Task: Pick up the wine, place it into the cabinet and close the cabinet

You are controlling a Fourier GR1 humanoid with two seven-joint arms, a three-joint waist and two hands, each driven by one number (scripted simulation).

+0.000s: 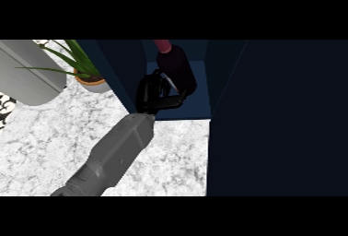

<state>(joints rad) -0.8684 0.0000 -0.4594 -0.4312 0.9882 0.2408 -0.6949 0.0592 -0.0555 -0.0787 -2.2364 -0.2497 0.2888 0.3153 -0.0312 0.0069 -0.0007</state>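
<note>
My left hand (158, 94) is clasping the wine (178, 64) inside the open cabinet (200, 92).
I am curling it round the dark bottle's lower part; the cabinet is standing on the marble desk (54, 138), a potted plant (85, 69) sitting to its left.

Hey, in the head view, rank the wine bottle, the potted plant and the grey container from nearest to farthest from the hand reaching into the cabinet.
1. Wine bottle: the left hand is curled round it, inside the cabinet.
2. Potted plant: on the counter, to the hand's left.
3. Grey container: farthest left, beyond the plant.
</note>
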